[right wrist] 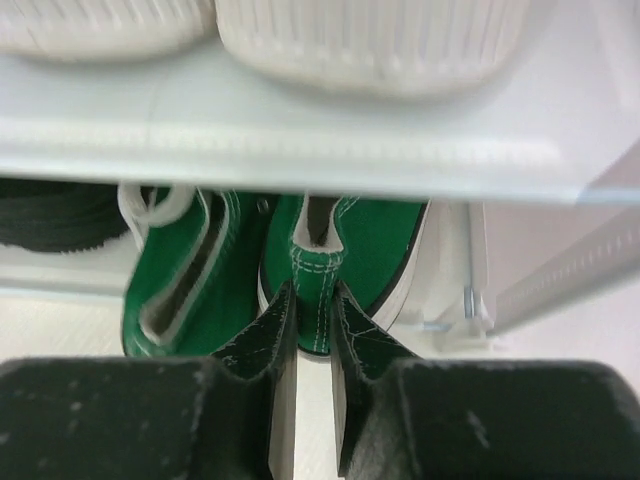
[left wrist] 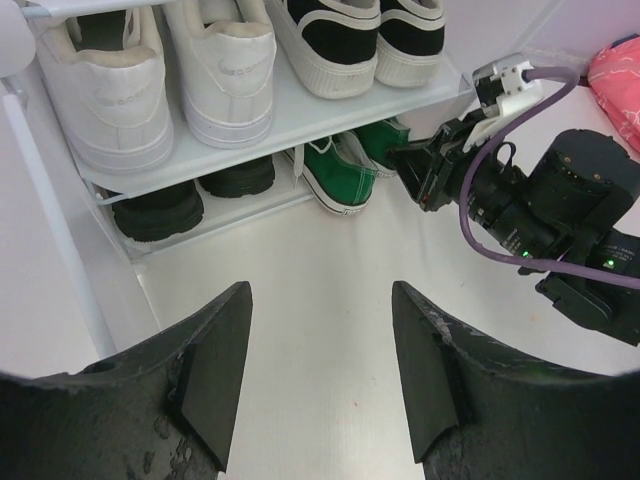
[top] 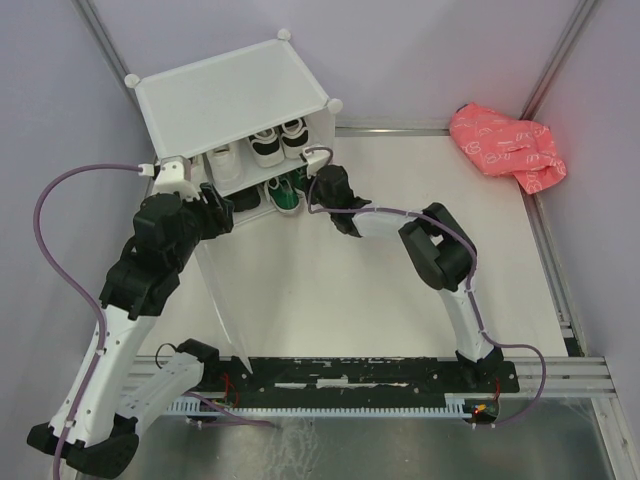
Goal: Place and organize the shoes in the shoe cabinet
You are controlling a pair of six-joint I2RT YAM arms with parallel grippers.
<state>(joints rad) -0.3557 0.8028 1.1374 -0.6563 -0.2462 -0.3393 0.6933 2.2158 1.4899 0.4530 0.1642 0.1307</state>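
The white shoe cabinet stands at the back left with its door swung open toward me. White sneakers and black sneakers with white soles sit on the upper shelf. Plain black shoes and a green pair lie below. My right gripper is shut on the heel of the right green sneaker, at the cabinet's lower opening. The other green sneaker lies beside it. My left gripper hangs open over the floor in front of the cabinet, holding nothing.
A crumpled pink bag lies at the back right by the wall. The open door stands just right of my left arm. The right arm's purple cable loops beside the cabinet's right post.
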